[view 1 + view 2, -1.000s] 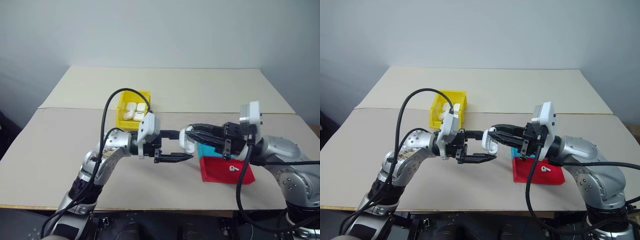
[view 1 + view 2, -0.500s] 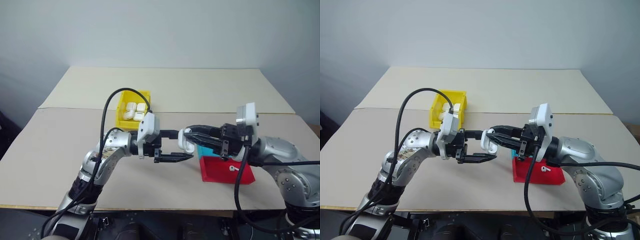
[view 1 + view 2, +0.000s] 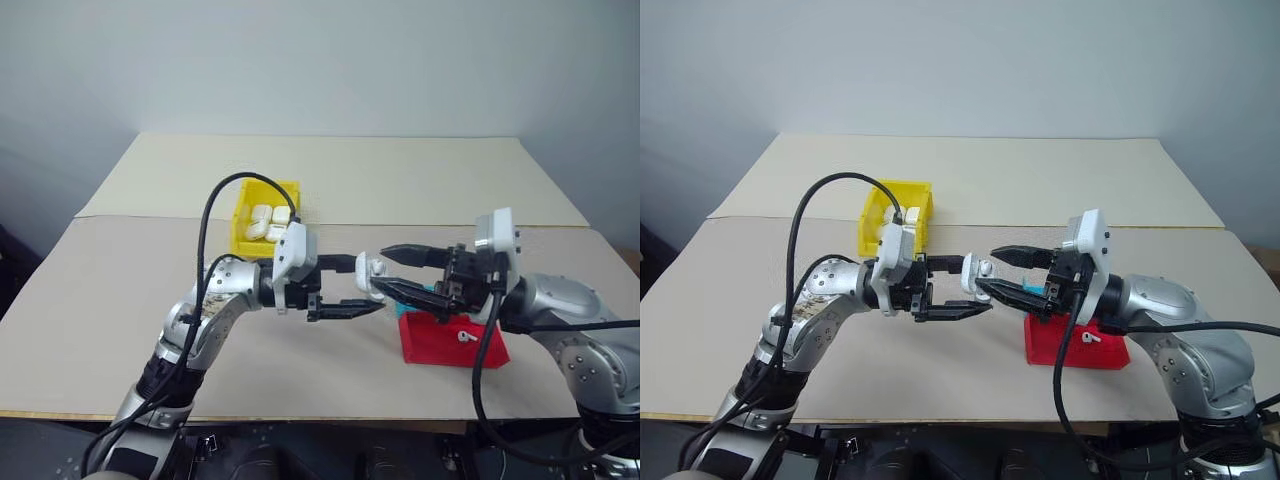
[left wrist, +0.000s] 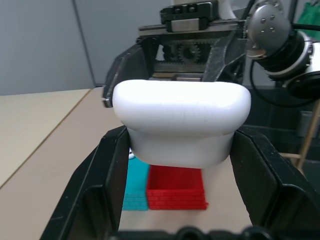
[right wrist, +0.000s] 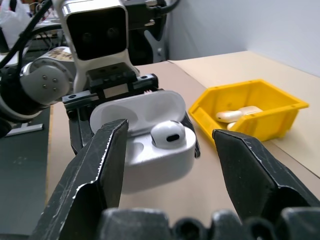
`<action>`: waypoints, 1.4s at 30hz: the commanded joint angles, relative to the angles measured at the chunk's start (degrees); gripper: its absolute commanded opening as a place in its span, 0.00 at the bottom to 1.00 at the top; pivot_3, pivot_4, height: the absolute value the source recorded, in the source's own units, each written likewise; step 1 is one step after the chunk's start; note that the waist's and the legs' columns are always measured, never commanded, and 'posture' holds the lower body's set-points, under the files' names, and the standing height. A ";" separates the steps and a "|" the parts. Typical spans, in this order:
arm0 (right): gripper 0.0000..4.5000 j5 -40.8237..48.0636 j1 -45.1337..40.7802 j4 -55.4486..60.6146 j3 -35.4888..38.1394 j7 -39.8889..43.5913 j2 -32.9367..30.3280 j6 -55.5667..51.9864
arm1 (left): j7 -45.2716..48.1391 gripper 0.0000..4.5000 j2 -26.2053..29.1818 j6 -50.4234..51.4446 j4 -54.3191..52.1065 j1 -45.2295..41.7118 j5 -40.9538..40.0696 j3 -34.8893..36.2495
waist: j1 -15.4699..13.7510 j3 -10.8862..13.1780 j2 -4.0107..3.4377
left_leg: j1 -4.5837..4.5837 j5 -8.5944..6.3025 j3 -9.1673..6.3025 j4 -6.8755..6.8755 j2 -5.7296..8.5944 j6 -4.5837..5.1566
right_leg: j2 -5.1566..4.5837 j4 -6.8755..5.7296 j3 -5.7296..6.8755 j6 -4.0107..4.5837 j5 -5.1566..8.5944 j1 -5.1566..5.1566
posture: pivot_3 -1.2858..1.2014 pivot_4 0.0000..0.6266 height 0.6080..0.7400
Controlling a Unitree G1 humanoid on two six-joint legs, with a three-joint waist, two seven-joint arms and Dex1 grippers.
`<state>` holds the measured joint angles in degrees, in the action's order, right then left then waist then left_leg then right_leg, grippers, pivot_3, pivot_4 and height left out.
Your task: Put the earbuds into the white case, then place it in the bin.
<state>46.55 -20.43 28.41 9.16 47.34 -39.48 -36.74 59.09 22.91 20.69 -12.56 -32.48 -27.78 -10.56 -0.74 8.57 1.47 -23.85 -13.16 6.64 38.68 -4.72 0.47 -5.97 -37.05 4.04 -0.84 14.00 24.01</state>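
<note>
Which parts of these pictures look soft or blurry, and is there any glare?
Left wrist view: the white case sits so close that its edges go soft, and the left tool's fingers blur. Right wrist view: the right tool's fingers blur, the earbud carries a small shine, the yellow bin stays crisp. Head views: even light, no glare.

My right gripper (image 3: 400,270), which a second ago has its fingers pinched together at the white case (image 3: 373,279), now has them spread wide and backed a little off the case, leaving one earbud (image 5: 168,133) seated in it with the lid open.
</note>
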 commanded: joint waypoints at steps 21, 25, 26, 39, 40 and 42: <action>0.72 -39.91 -14.43 -20.55 -21.37 12.78 -23.85 17.37 | -10.25 0.61 3.73 15.04 -14.80 4.74 -11.45 7.59 | 0.23 0.00 -0.01 | 0.02 0.00 0.10 -0.06 0.00 0.00 | -0.02 0.02 -0.11 -0.01 0.01 0.10 | 0.52 0.24 1.00; 0.72 -47.94 -20.48 -29.85 -27.71 21.36 -24.59 29.05 | -8.98 0.61 4.45 15.45 -14.69 3.74 -12.89 7.24 | 0.24 0.01 0.00 | 0.02 0.01 0.14 -0.08 -0.01 -0.01 | -0.01 0.03 -0.13 -0.02 0.02 0.14 | 0.52 0.24 1.00; 0.72 -49.29 -22.34 -32.94 -28.88 23.64 -24.15 32.63 | -8.43 0.61 4.53 15.24 -14.50 3.45 -13.06 7.06 | 0.25 0.01 -0.01 | 0.01 0.01 0.14 -0.09 -0.01 -0.02 | -0.01 0.05 -0.12 -0.02 0.02 0.12 | 0.52 0.24 1.00; 0.72 -58.90 -39.11 -64.27 -35.74 36.26 -11.89 56.54 | -2.75 0.61 3.80 10.88 -13.17 0.79 -11.49 3.44 | 0.33 0.02 -0.01 | 0.03 0.25 0.22 -0.07 -0.02 -0.43 | 0.00 0.05 -0.12 -0.01 0.01 0.10 | 0.52 0.24 1.00; 0.72 -59.78 -39.62 -66.19 -35.94 35.70 -11.00 57.88 | -2.32 0.61 3.88 10.73 -13.10 0.74 -11.48 3.21 | 0.22 0.02 -0.01 | 0.02 0.29 0.23 -0.07 -0.02 -0.49 | 0.00 0.05 -0.12 0.00 0.00 0.12 | 0.52 0.24 1.00; 0.72 -61.72 -40.46 -69.55 -36.37 34.24 -9.75 60.59 | -1.96 0.61 3.83 10.44 -13.09 0.67 -11.34 2.76 | 0.21 0.02 -0.02 | 0.02 0.30 0.22 -0.07 -0.02 -0.52 | 0.00 0.05 -0.11 0.00 0.00 0.11 | 0.52 0.24 1.00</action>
<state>-13.54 -59.25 -39.09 -27.18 82.31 -49.28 20.94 56.52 26.82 32.62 -24.48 -30.81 -39.19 -7.69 -0.52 8.59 1.45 -23.83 -12.85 6.87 38.61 -4.74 -0.05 -5.98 -37.01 3.91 -0.85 14.01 24.12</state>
